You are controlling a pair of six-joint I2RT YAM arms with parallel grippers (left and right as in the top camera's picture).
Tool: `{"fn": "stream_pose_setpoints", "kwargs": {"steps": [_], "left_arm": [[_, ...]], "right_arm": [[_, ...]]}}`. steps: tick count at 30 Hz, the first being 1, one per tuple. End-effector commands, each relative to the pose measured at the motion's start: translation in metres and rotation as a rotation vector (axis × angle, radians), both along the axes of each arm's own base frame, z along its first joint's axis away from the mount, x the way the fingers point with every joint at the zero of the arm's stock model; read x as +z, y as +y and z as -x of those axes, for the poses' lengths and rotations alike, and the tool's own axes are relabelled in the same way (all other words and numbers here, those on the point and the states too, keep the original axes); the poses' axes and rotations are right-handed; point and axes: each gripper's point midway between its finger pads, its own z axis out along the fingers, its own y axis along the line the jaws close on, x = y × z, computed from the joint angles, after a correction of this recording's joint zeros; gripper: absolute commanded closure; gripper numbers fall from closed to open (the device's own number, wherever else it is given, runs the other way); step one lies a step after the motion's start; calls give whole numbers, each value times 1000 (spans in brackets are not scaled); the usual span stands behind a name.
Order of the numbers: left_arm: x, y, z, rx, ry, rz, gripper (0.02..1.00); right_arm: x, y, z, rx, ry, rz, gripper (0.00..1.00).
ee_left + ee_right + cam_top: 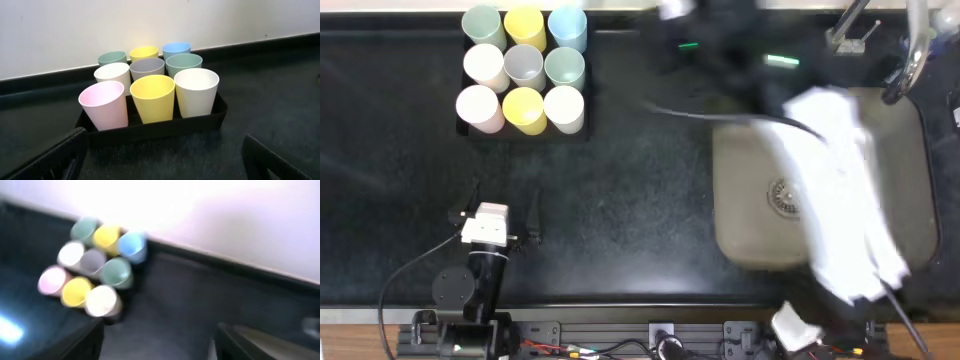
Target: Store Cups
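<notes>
On the dark counter point(650, 180), far left: nine cups point(524, 66) stand upright in a black tray point(150, 131), three by three.
Front row is pink cup point(104, 107), yellow, white; grey cup point(147, 67) in the centre; blue cup point(567, 25) at a back corner. Left gripper point(506, 192) sits nearer the arm bases, facing the tray, fingers apart, holding nothing. Right gripper point(159, 326) fingers likewise apart, empty; its arm stretches above the steel sink point(740, 210).
</notes>
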Motion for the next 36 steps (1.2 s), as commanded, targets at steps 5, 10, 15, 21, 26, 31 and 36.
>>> {"fn": "stream_pose_setpoints", "kwargs": {"steps": [5,10,15,21,26,31,36], "left_arm": [[0,2,0,11,-4,-12,18],[0,2,0,11,-4,-12,20],[0,2,0,11,-4,-12,18],[0,2,0,11,-4,-12,18],[0,2,0,11,-4,-12,18],[0,2,0,11,-4,-12,20],[0,2,0,11,-4,-12,18]], "right_arm": [[-21,-93,51,-49,-9,6,31],[-41,-108,96,-83,-149,-2,3],[-78,-112,133,-93,-247,-33,3],[-116,-115,153,-100,-364,-67,5],[-131,-123,154,-157,-507,-106,5],[-147,-141,153,-253,-638,-94,3],[-166,-146,155,-282,-699,-99,3]]}}
